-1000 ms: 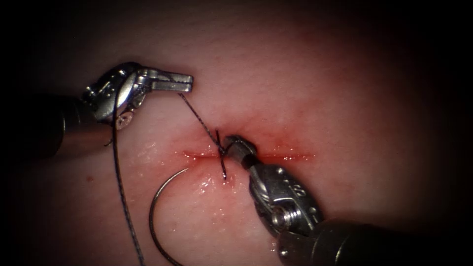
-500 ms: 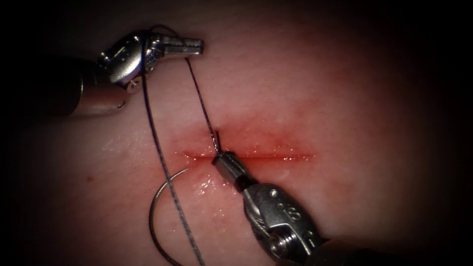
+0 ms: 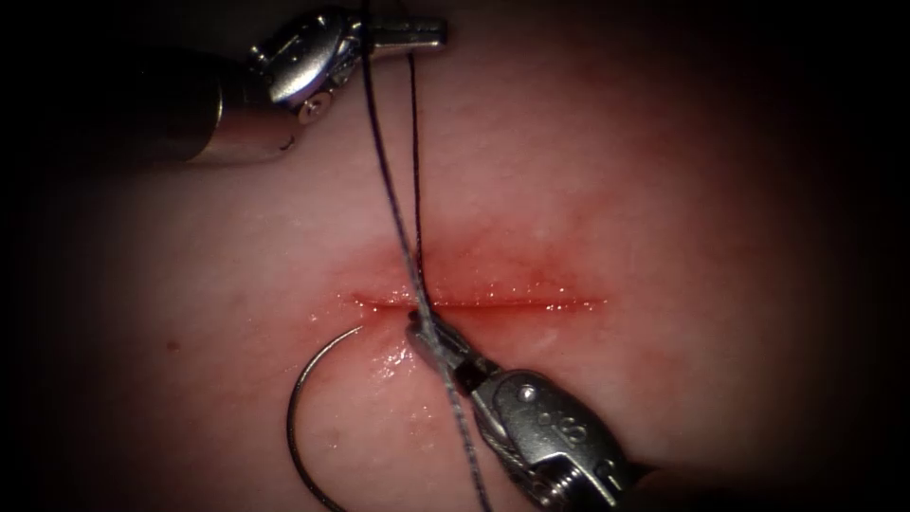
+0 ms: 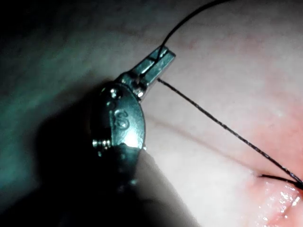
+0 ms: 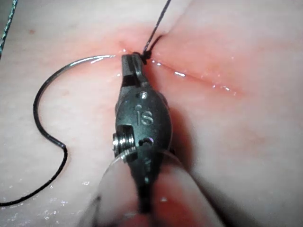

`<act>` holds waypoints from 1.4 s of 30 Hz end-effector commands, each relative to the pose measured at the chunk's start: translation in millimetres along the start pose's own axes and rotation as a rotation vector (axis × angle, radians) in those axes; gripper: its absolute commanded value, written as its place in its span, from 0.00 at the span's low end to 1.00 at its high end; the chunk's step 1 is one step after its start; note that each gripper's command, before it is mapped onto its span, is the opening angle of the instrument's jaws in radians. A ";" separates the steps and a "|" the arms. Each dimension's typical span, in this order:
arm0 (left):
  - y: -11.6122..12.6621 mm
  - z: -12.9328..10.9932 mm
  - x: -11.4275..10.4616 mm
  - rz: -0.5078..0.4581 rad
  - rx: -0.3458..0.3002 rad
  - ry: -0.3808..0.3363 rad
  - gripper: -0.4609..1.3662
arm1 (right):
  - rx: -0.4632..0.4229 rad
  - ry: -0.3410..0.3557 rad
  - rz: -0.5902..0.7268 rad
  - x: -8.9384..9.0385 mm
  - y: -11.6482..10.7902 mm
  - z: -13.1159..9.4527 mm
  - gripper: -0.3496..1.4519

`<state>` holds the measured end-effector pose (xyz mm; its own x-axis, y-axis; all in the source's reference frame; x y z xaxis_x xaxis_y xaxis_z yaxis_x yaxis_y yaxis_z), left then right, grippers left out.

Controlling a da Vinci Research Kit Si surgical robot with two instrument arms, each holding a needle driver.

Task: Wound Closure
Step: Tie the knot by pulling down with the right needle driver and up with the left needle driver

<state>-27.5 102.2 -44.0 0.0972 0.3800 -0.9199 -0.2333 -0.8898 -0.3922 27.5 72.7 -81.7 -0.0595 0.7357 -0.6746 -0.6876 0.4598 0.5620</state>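
The thread [image 3: 414, 171] is gripped in the closed jaws of the left tool [image 3: 409, 36], well above the cut [image 3: 483, 303] in the endoscope view, at the cut's left end. Compared w/ 1.0 s ago, this tool has been raised up and to the right, so the strand from jaws to cut is now drawn nearly vertical and taut; judged as tension being put on the knot at the wound. A second strand is seen running alongside it and on down past the right tool [image 3: 424, 332].

The right tool's jaws are closed at the cut's edge, approx. where the strands meet; the short thread end is judged to be pinched there as a counter-hold, though the grip itself is too small to confirm. In the right wrist view the tip [image 5: 131, 64] is seen right by a small knot at the wound.

The needle [image 3: 301, 403] is held by neither tool: it is laid free on the tissue [image 3: 664, 190] below the cut, left side, not in the tissue, thread trailing from its end.
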 end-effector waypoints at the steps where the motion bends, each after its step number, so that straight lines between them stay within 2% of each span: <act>1: -0.3 0.1 -0.1 0.002 0.002 -0.001 0.06 | -0.002 -0.006 0.000 0.0 -0.1 -0.1 0.00; 6: -2.1 0.3 0.1 0.006 0.037 -0.006 0.06 | 0.000 -0.010 -0.005 -0.1 -0.7 -0.4 0.00; 9: -2.5 0.6 0.4 0.009 0.065 -0.010 0.06 | 0.004 -0.013 -0.012 -0.4 -1.1 -0.5 0.00; 15: -2.6 0.9 0.8 0.054 0.068 -0.015 0.06 | 0.011 -0.026 -0.020 -1.3 -1.8 -0.8 0.00; 21: -4.0 1.4 3.3 0.095 0.081 -0.024 0.06 | 0.012 -0.031 -0.034 -1.5 -1.9 -0.8 0.00; 25: -4.7 1.7 4.1 0.116 0.090 -0.029 0.06 | 0.013 -0.028 -0.036 -1.7 -1.9 -0.9 0.00; 31: -5.1 2.4 4.4 0.132 0.104 -0.034 0.06 | 0.019 -0.040 -0.042 -2.4 -1.9 -1.3 0.00; 39: -6.0 2.6 5.6 0.161 0.108 -0.040 0.06 | 0.027 -0.075 -0.062 -4.2 -1.9 -2.1 0.00; 42: -6.1 2.7 5.7 0.160 0.109 -0.040 0.06 | 0.027 -0.078 -0.062 -4.2 -2.0 -2.1 0.00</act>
<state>-28.2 110.5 -46.9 0.0111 0.2446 -0.9696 -0.3466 -0.9086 -0.2332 27.6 67.6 -80.9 0.0401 0.7413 -0.6700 -0.6656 0.5199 0.5354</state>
